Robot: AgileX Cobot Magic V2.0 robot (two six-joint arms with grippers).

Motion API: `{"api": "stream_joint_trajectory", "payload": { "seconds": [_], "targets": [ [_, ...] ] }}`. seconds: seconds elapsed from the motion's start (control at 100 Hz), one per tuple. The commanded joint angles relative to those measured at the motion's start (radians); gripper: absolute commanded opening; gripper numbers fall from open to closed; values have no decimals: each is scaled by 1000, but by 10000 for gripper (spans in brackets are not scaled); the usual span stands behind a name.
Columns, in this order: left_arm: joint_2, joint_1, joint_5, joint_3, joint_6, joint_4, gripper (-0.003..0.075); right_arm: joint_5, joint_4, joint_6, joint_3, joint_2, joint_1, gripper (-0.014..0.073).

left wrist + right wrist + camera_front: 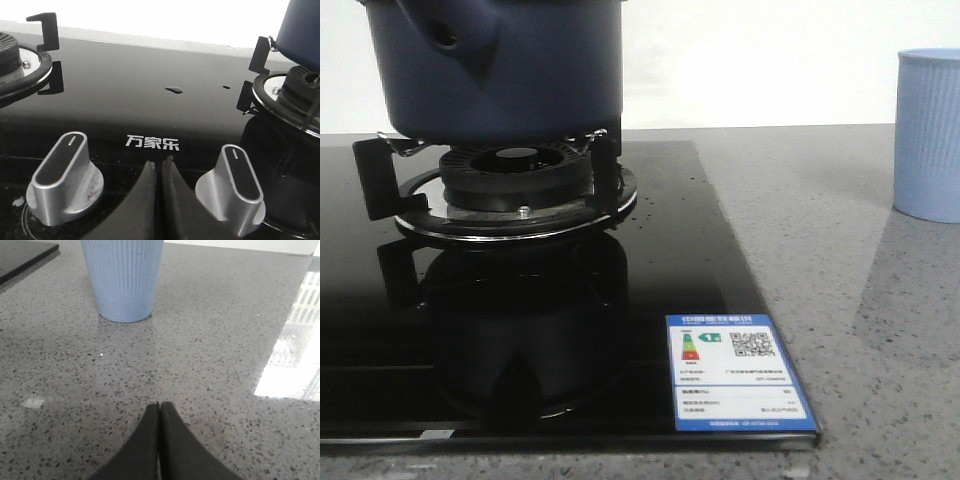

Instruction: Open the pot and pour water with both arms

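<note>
white brand lettering 万家乐 (152,142) printed on the black glass stove top (150,90); blue-and-white energy label (737,373) with a QR code stuck on its front corner, small print too tiny to read

The pot (495,65) is seated on the burner (515,185); the cup (928,135) is stood right of the burner, well apart, on the counter (840,250).

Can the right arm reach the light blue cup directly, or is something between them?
Probably yes. In the right wrist view the ribbed light blue cup stands straight ahead of the shut right hand, with only bare speckled countertop between them. The hand must open first.
</note>
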Motion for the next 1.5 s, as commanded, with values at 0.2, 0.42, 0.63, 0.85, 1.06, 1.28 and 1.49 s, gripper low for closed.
{"api": "stream_joint_trajectory", "payload": {
  "seconds": [0.2, 0.42, 0.63, 0.85, 1.06, 1.28, 1.49],
  "targets": [
    [-27, 1, -77, 41, -9, -10, -19, -30, 5, 0, 4, -21, -5, -69],
    [-27, 1, -77, 41, -9, -10, -19, -30, 5, 0, 4, -21, -5, -69],
    [-27, 1, -77, 41, -9, -10, -19, -30, 5, 0, 4, -21, -5, -69],
    [-27, 1, -79, 41, -9, -10, -19, -82, -4, 0, 4, -21, -5, -69],
    [-27, 1, -162, 39, -9, -197, -19, -460, 329, 0, 4, -21, -5, -69],
    [-27, 1, -287, 37, -9, -795, -19, -560, 625, 0, 0, -21, -5, -69],
    [-21, 1, -169, -73, 0, -662, -20, -344, 612, -2, -138, -16, -5, -69]
  ]
}}
